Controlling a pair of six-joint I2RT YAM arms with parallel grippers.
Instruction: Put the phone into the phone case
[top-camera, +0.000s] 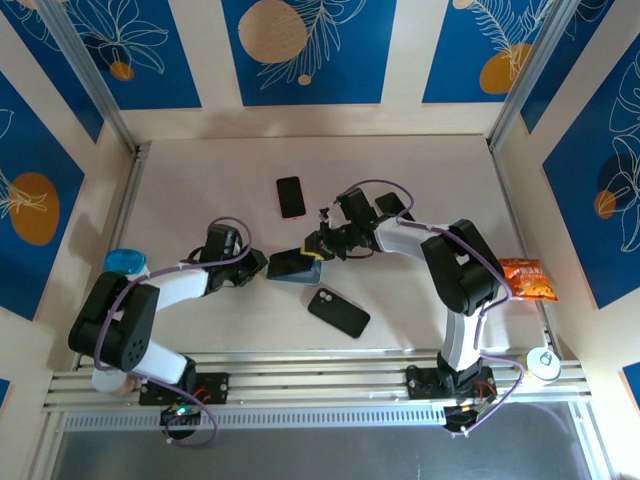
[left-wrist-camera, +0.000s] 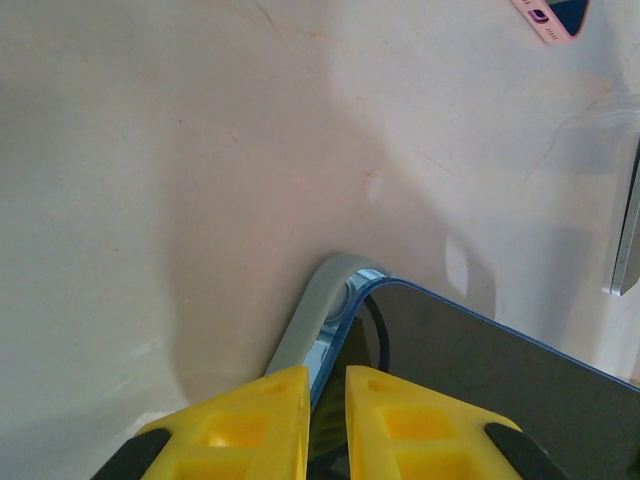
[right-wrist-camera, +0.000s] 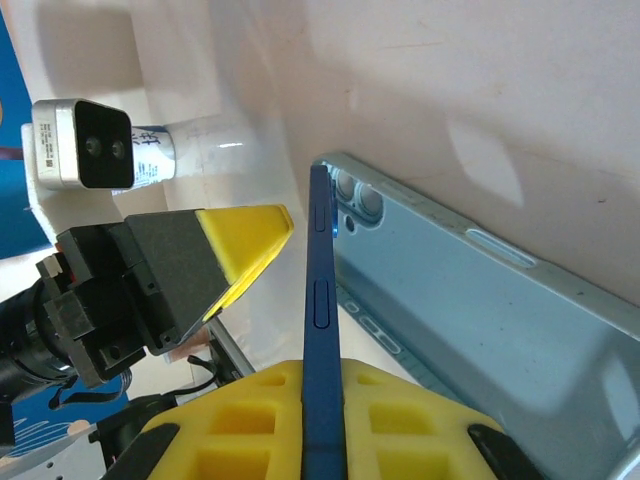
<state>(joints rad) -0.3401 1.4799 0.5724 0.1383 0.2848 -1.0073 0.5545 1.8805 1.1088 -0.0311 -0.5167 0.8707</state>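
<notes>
Right jaws, nearest the lens, pinch the phone (right-wrist-camera: 322, 300) edge-on; my left jaws are closing on the phone case (right-wrist-camera: 480, 300) rim. Bench (top-camera: 200, 180) is open around both; far handset (top-camera: 290, 196) and near handset (top-camera: 338, 312) lie apart. Phone case sits mid-bench, phone tilted over it, unseated by my judgement; pressing home is left.
</notes>
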